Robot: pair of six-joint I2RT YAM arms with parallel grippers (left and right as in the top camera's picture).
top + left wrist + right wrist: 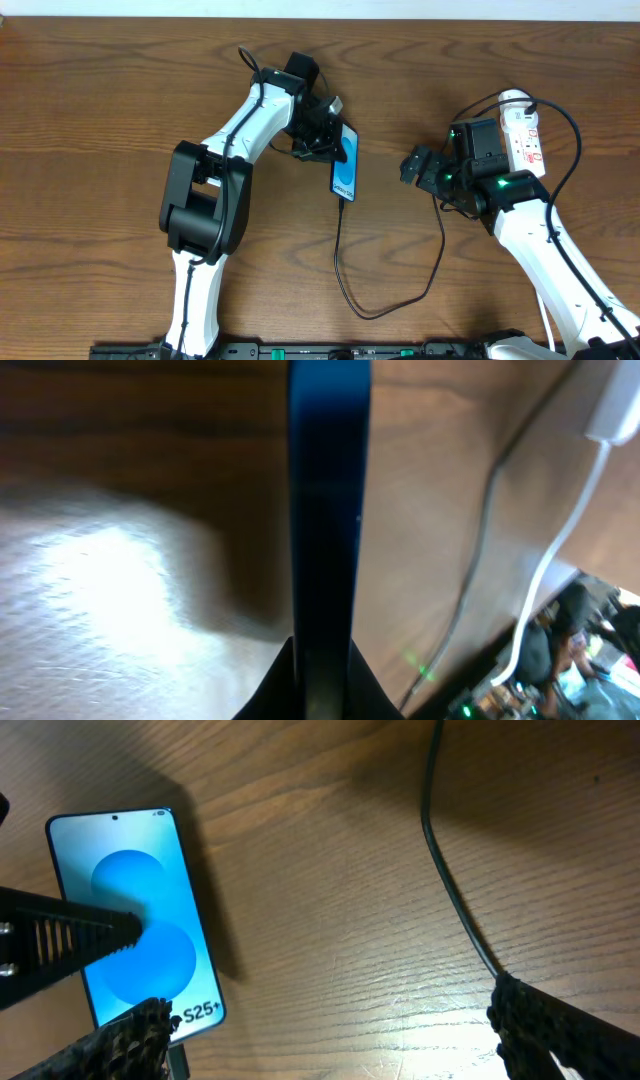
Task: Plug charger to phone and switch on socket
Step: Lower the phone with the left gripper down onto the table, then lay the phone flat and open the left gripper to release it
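From overhead, the left gripper (322, 135) sits at the upper left edge of the phone (346, 168), which lies near the middle of the wooden table (100, 100) and looks narrow, as if tipped on its long side. The charger cable (336, 255) leaves the phone's lower end, loops toward the near edge of the table and climbs to the right gripper (418, 165). Whether the plug is seated cannot be told. The power strip (522, 135) lies at the far right, behind the right arm.

The left wrist camera shows the phone edge-on, rising from between that gripper's closed fingers. The cable and a white cord (560, 550) run along the table to the right.

The right wrist camera shows the right gripper's fingers (130, 1040) spread wide and holding nothing. The cable reaches one fingertip. The lit screen faces this camera, with a left-gripper finger (60, 935) pressed across it.
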